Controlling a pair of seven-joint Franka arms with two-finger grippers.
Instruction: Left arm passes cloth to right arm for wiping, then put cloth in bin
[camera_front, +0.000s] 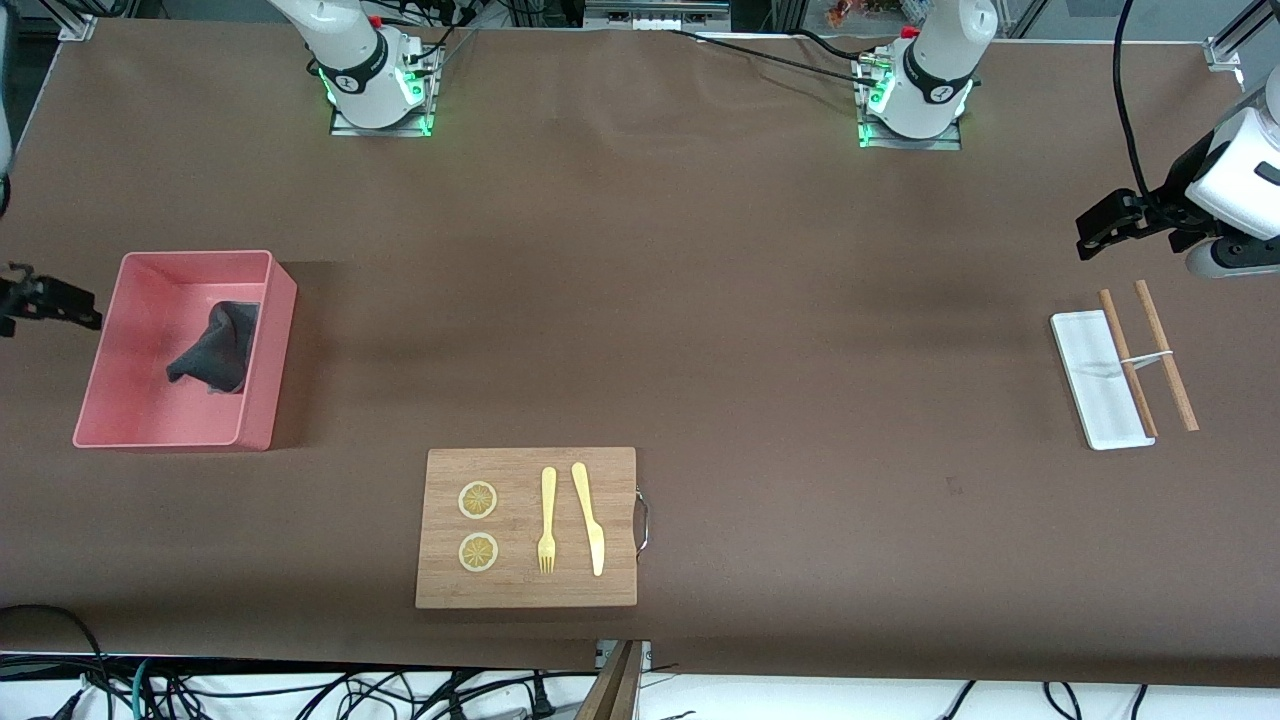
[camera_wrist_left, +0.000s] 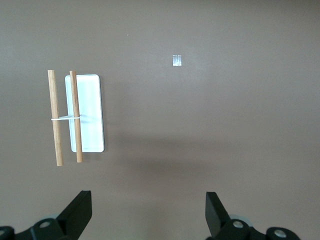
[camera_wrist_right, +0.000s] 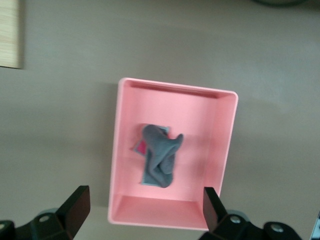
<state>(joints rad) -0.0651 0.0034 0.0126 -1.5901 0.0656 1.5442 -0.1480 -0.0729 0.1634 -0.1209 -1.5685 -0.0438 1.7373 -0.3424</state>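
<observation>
The cloth (camera_front: 215, 350), dark grey with a little pink-red showing, lies crumpled inside the pink bin (camera_front: 262, 400) toward the right arm's end of the table. In the right wrist view the cloth (camera_wrist_right: 160, 157) rests on the floor of the bin (camera_wrist_right: 165, 212). My right gripper (camera_front: 70, 303) hangs in the air by the bin's outer end. This right gripper (camera_wrist_right: 146, 195) is open with nothing between its fingers. Up over the left arm's end of the table, my left gripper (camera_front: 1095, 228) waits. The left gripper (camera_wrist_left: 148, 197) is open and empty above bare table.
A wooden board (camera_front: 440, 470) with two lemon slices, a fork and a knife lies nearest the front camera. A small white tray (camera_front: 1090, 370) with a pair of wooden chopsticks (camera_front: 1165, 355) across it sits at the left arm's end, below the left gripper.
</observation>
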